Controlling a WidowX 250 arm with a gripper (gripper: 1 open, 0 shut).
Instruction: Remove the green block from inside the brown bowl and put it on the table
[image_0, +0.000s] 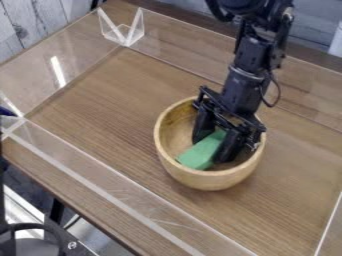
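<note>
The table (100, 110) lies under everything, carrying the bowl's weight; the brown bowl (167, 158) sits upright on it, open side up; inside, the green block (201, 152) leans aslant toward the wall; the black claw (227, 138) reaches down into the bowl beside it, presumably to pinch it, though I can't tell whether its fingers are apart or clamped on it.

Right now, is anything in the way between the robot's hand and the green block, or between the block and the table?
Nothing visible separates the hand from the green block; the brown bowl's bottom lies between block and table.
</note>
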